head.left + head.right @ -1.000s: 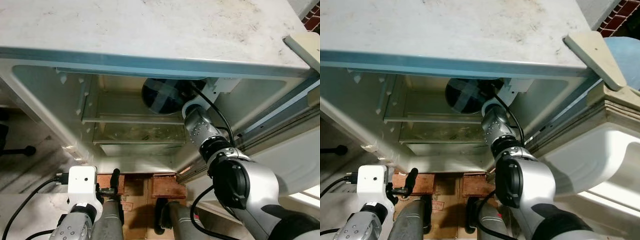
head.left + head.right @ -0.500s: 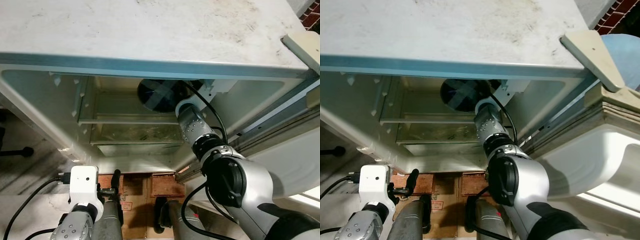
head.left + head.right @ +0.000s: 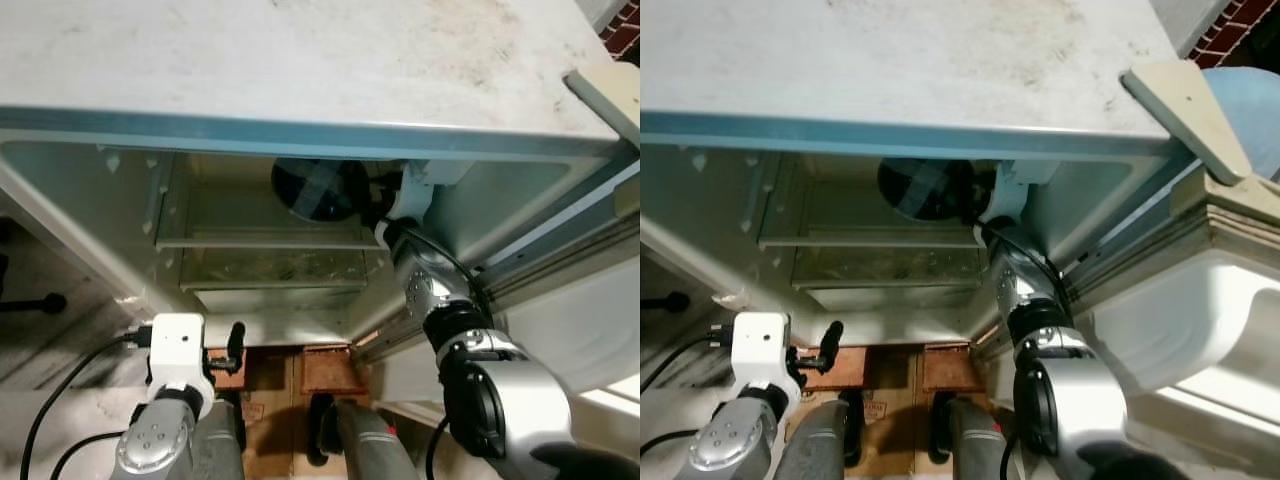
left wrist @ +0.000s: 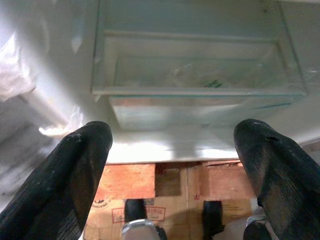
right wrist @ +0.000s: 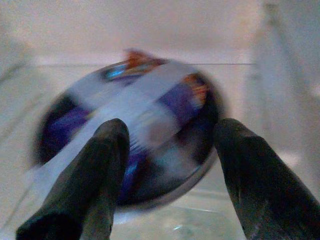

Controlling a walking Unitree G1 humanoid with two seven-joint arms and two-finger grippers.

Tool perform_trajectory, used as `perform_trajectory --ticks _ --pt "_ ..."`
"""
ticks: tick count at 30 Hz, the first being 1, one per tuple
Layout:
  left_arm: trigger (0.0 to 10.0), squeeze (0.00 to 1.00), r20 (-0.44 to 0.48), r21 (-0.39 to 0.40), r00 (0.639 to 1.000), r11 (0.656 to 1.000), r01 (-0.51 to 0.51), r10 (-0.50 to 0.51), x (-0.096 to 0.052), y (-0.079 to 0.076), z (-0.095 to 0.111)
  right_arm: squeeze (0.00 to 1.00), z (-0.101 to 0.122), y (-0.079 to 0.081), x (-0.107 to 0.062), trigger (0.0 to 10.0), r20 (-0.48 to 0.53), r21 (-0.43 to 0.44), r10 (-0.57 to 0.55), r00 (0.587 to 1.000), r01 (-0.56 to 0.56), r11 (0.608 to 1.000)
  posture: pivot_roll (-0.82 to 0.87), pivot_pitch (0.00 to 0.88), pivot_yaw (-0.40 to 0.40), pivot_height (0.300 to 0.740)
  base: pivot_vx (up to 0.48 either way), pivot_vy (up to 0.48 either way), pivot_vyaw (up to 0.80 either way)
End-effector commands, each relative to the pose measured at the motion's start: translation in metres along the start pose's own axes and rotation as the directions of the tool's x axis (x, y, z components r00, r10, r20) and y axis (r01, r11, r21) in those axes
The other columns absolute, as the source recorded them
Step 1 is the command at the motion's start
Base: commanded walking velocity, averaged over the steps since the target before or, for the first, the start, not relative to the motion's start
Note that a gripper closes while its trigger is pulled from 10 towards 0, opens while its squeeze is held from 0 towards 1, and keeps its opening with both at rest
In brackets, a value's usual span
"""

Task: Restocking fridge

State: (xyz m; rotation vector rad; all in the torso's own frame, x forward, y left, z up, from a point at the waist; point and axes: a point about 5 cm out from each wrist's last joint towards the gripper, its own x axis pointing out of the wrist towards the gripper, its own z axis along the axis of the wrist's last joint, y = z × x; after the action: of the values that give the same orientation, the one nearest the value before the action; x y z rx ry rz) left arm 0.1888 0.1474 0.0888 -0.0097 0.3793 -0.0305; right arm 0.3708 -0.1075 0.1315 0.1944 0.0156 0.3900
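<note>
Now the right claw (image 5: 167, 165) is still at the round tin (image 3: 318, 188).

The right arm (image 3: 470, 350) stretches forward and up, its right gripper (image 5: 167, 165) holding both black fingers (image 5: 107, 165) spread wide. The left arm (image 3: 165, 430) stays low by the body, the left gripper (image 4: 175, 165) likewise spread apart.

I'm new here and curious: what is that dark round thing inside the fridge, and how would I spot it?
Look into the open fridge, at the upper glass shelf. On it, toward the right, sits a round dark container with pale tape crossed over its lid, just ahead of the open right pincer. Nothing else there is dark or round.
</note>
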Motion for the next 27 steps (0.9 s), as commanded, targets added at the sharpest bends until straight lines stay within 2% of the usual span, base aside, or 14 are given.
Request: perform_trajectory --ticks 1,7,9,12,18,20,23,24,25,26,27 --pt "10.0 0.0 -0.021 0.004 1.0 1.0 0.002 -0.002 0.001 -0.001 -0.006 1.0 0.013 -0.012 -0.01 10.0 0.062 -0.019 0.051 0.997 -0.05 0.999 0.12 0.198 -0.15 0.74 0.0 0.0 0.0" --pt "10.0 0.0 -0.009 0.011 1.0 1.0 0.005 -0.005 0.006 -0.001 -0.004 1.0 0.016 -0.004 -0.019 10.0 0.071 -0.02 0.176 0.982 -0.175 0.984 0.11 0.181 -0.145 0.74 0.0 0.0 0.0" --pt "10.0 0.0 0.003 0.015 1.0 1.0 0.005 -0.005 0.009 0.0 -0.003 1.0 0.017 0.009 -0.023 10.0 0.052 -0.015 0.279 0.959 -0.278 0.96 0.11 0.175 -0.144 0.74 0.0 0.0 0.0" --pt "10.0 0.0 0.011 0.023 1.0 1.0 0.002 -0.003 0.013 0.001 -0.002 1.0 0.013 0.018 -0.026 10.0 0.02 -0.04 0.327 0.945 -0.326 0.945 0.11 0.159 -0.143 0.74 0.0 0.0 0.0" --pt "10.0 0.0 0.029 0.037 1.0 0.999 0.007 -0.008 0.018 0.003 0.001 1.0 -0.002 0.013 -0.043 10.0 -0.043 -0.011 0.288 0.957 -0.289 0.957 0.1 0.134 -0.139 0.74 0.0 0.0 0.0" --pt "10.0 0.0 0.033 0.043 0.999 0.999 0.012 -0.014 0.021 0.004 0.001 1.0 -0.009 0.016 -0.057 10.0 -0.094 0.003 0.334 0.938 -0.335 0.942 0.08 0.121 -0.132 0.74 0.0 0.0 0.0" --pt "10.0 0.0 0.038 0.048 0.999 0.999 0.019 -0.021 0.025 0.003 0.001 1.0 -0.013 0.016 -0.069 10.0 -0.128 -0.015 0.355 0.926 -0.359 0.933 0.07 0.11 -0.125 0.74 0.0 0.0 0.0" --pt "10.0 0.0 0.043 0.053 0.999 0.998 0.025 -0.027 0.027 0.002 0.002 0.82 -0.014 0.016 -0.076 10.0 -0.137 -0.02 0.363 0.922 -0.369 0.929 0.06 0.103 -0.122 0.74 -0.281 0.0 0.0" --pt "10.0 0.0 0.046 0.056 0.998 0.998 0.028 -0.03 0.029 0.002 0.003 0.51 -0.015 0.016 -0.079 10.0 -0.143 -0.023 0.367 0.919 -0.374 0.927 0.06 0.097 -0.119 0.74 -0.3 0.0 0.0" --pt "10.0 0.0 0.054 0.061 0.998 0.998 0.03 -0.034 0.032 0.002 0.004 0.51 -0.015 0.015 -0.085 10.0 -0.15 -0.042 0.359 0.921 -0.368 0.929 0.06 0.095 -0.118 0.74 -0.3 0.0 0.0" --pt "10.0 0.0 0.057 0.061 0.998 0.998 0.032 -0.036 0.033 0.002 0.005 0.0 -0.014 0.013 -0.087 10.0 -0.146 -0.048 0.343 0.928 -0.353 0.934 0.05 0.088 -0.114 0.74 -0.315 0.0 0.0"
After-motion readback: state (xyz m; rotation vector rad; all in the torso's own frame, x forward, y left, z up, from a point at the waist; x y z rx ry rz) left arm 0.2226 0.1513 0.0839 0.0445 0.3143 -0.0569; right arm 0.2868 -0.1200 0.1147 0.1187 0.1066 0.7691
